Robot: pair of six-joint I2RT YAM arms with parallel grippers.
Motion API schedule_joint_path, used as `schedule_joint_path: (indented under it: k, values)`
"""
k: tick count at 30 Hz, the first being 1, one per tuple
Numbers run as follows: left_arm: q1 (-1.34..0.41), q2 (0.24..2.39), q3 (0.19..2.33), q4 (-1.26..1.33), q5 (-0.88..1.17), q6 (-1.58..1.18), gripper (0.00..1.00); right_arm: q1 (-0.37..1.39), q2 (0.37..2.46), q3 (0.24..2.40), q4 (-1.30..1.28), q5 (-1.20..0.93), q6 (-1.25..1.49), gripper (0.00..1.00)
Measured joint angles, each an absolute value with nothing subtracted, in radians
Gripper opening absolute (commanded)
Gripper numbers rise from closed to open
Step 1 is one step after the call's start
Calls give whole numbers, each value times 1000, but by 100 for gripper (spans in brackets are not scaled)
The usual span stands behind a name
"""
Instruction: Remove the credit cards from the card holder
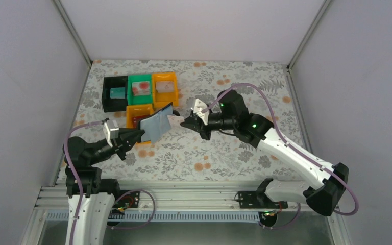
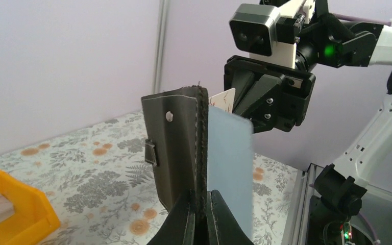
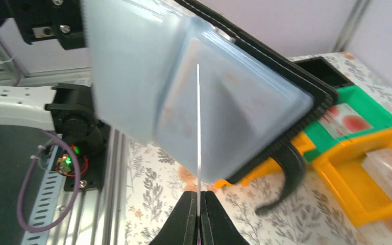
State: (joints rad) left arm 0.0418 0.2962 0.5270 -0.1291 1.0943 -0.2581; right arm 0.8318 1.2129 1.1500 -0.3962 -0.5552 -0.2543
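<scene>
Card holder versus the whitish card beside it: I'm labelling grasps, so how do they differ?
The card holder is large, black outside and pale blue-grey inside; the credit card is much smaller and whitish. The card holder is a thick folded piece, the credit card a thin sheet, edge-on in the right wrist view. The left jaws clamp the card holder; the right jaws pinch the credit card. Both are held off the table.

No writing or label can be read anywhere.
</scene>
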Motion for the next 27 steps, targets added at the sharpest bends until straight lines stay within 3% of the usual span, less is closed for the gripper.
schedule_joint_path:
  k: [11, 21, 27]
  values:
    - [57, 302, 519, -131, 940, -367, 2, 710, 1132, 1128, -373, -487, -202, 4]
    - [88, 291, 482, -150, 846, -455, 2, 649, 1351, 1383, -440, -476, -147, 4]
    - [62, 387, 386, -134, 890, -586, 3, 639, 1356, 1397, -457, -455, -115, 4]
